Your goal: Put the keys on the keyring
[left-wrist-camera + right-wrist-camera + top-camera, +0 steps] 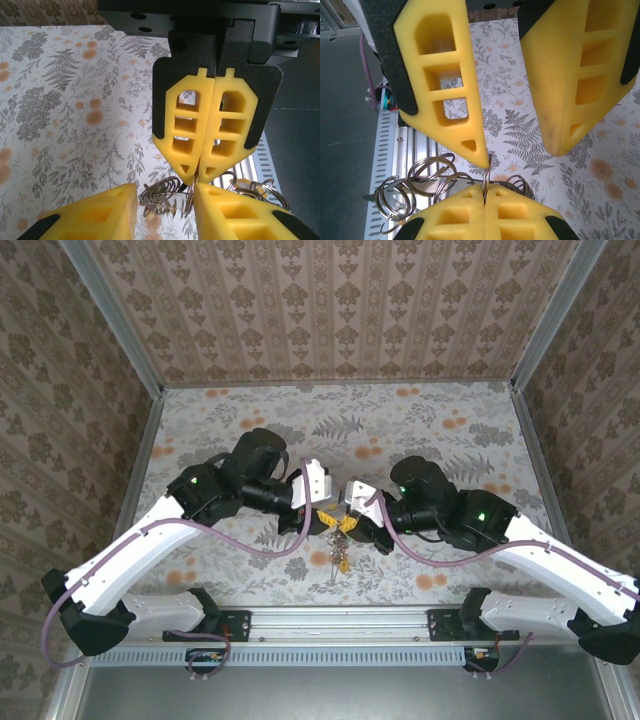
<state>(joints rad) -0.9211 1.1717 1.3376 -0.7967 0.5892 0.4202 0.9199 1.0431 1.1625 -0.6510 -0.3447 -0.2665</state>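
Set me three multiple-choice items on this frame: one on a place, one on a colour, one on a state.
1. Where is the keyring?
A. lying flat at the table's far edge
B. pinched at the tip of the right pincer
C. resting on the left arm's base

2. What colour are the fingers of both arms?
A. yellow
B. blue
C. white

3. How does the left pincer stand?
A. shut tight
B. open, fingers apart
C. shut on a green key

Key:
1 B: a thin wire loop runs between its closed fingers, and the other rings hang below.
2 A: all four show yellow in the wrist views.
3 B: a wide gap separates its tips.
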